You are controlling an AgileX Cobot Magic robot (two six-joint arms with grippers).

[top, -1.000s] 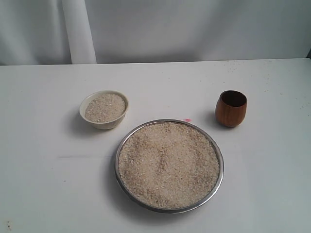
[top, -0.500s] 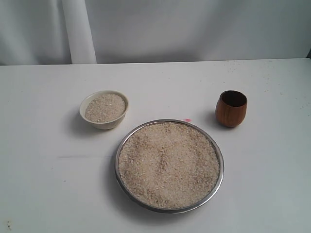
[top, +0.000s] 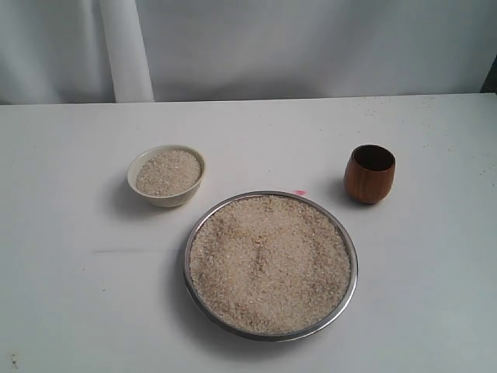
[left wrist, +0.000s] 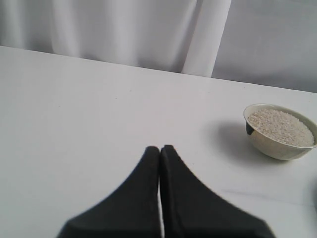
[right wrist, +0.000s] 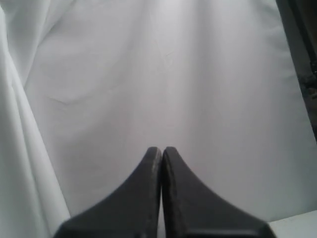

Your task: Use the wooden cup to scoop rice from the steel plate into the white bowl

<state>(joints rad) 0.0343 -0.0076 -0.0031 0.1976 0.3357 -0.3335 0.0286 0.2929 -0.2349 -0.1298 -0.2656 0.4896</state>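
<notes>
Filling steel plate (top: pixel 272 337) and nearby white bowl (top: pixel 167 200), rice (top: pixel 268 264) is shown; wooden cup (top: pixel 369 183) upright; left end effector (left wrist: pixel 159 148), right end effector (right wrist: pixel 161 148) pressed together.

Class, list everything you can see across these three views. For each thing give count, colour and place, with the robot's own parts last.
steel plate: one, shiny silver, on the table, low centre of the exterior view
rice: two masses, pale beige, in the steel plate and in the white bowl
white bowl: one, cream, up-left of the steel plate
wooden cup: one, reddish-brown, upright, up-right of the steel plate, apart from it
pink mark: one, by the steel plate's far rim
table: one, white
curtain: white, behind the table
left gripper: one, black, shut, empty
right gripper: one, black, shut, empty
</notes>
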